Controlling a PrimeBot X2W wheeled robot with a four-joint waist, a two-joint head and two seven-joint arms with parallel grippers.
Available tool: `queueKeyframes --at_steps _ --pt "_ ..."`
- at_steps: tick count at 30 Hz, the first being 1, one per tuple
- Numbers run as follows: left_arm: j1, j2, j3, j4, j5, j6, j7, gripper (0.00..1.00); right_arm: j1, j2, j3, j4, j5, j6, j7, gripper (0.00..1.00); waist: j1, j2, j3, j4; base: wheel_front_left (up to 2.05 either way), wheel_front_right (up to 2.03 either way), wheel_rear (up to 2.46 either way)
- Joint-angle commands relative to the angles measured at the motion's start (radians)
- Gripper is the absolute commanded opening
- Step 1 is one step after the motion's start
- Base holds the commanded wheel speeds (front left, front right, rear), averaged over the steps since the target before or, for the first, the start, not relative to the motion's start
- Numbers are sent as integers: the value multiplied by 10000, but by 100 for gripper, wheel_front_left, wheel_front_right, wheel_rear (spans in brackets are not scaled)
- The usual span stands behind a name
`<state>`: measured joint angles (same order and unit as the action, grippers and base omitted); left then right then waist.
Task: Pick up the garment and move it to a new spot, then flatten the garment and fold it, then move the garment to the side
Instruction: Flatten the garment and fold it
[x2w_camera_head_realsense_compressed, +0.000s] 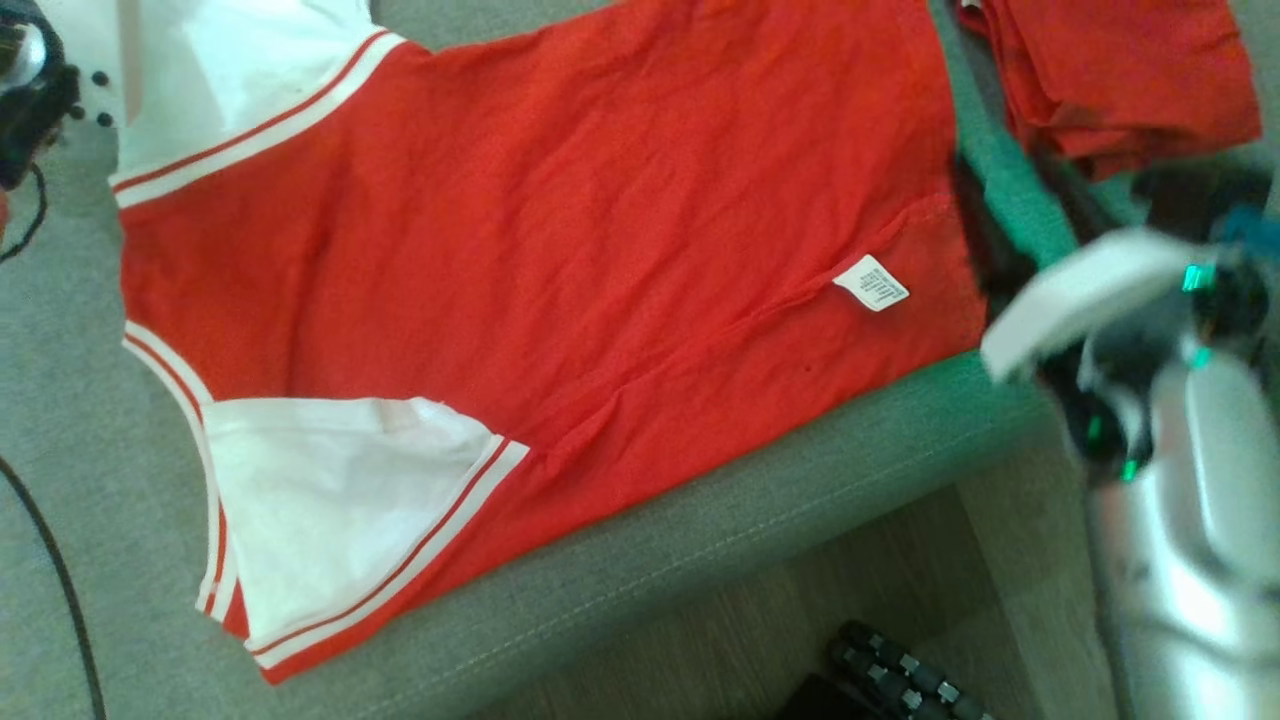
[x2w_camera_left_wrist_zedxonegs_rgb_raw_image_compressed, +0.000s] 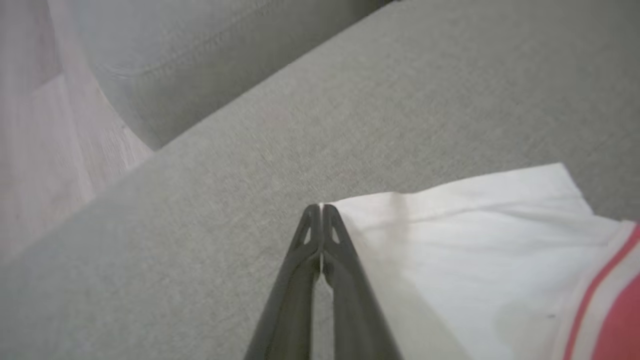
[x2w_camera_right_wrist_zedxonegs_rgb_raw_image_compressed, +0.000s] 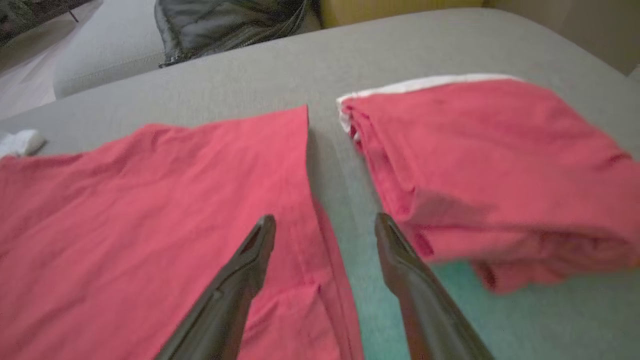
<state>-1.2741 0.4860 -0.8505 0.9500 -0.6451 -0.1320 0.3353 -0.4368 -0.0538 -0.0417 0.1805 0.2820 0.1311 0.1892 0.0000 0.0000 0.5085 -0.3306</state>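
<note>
on the grey sofa cushion (x2w_camera_head_realsense_compressed: 700, 540) the red t-shirt (x2w_camera_head_realsense_compressed: 560, 230) lay spread almost flat. its white sleeves pointed toward the robot's left and its hem toward the right, with a small care label (x2w_camera_head_realsense_compressed: 871, 282) showing near the hem. the left gripper (x2w_camera_left_wrist_zedxonegs_rgb_raw_image_compressed: 320, 207) was pinched tight on the corner of one white sleeve (x2w_camera_left_wrist_zedxonegs_rgb_raw_image_compressed: 475, 240), a sliver of white cloth caught between its tips. the right gripper (x2w_camera_right_wrist_zedxonegs_rgb_raw_image_compressed: 326, 220) hung with its fingers spread apart and nothing between them, just above the hem. beside it sat a folded stack of red garments (x2w_camera_right_wrist_zedxonegs_rgb_raw_image_compressed: 490, 165), a little apart from the shirt. the shirt looked like thin, light cotton knit: soft, limp, and likely to wrinkle and drag on the cushion's weave rather than slide. a pinch would probably hold, but the cloth would sag and bunch between holds. the best places to grip seemed to be the stitched edges, the sleeve cuff and the hem corner, where the fabric was doubled and least likely to stretch or slip out.
</note>
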Motion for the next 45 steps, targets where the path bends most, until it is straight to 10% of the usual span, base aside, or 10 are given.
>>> queueKeyframes --at_steps 1,12,31,33,39,45 --pt "-485 520 205 -275 42 14 -364 0 -661 -63 31 -101 33 -4 265 100 0 0 -129 39 0 0 0" --pt "-812 155 -815 -260 -259 14 -1123 0 -5526 -81 154 4607 30 -4 4199 100 0 0 -488 553 0 0 0" --pt "-1880 -157 -2586 -740 -1112 14 -1381 0 -8579 -150 -1487 8813 -2779 -4 3347 98 0 0 87 1821 0 0 0" --pt "-2007 -167 -2686 -727 -1225 14 -1424 0 -8752 -209 -1638 9052 -3056 -4 3338 88 0 0 182 1910 0 0 0" --pt "-2216 -170 -3014 -671 -1476 14 -1640 0 -9123 -391 -2183 9416 -3821 -4 3026 0 0 0 320 2113 0 0 0" --pt "-2356 -15 -3295 -630 -1679 14 -2085 0 -9349 -374 -2588 9644 -4243 -4 2616 0 0 0 380 2170 0 0 0"
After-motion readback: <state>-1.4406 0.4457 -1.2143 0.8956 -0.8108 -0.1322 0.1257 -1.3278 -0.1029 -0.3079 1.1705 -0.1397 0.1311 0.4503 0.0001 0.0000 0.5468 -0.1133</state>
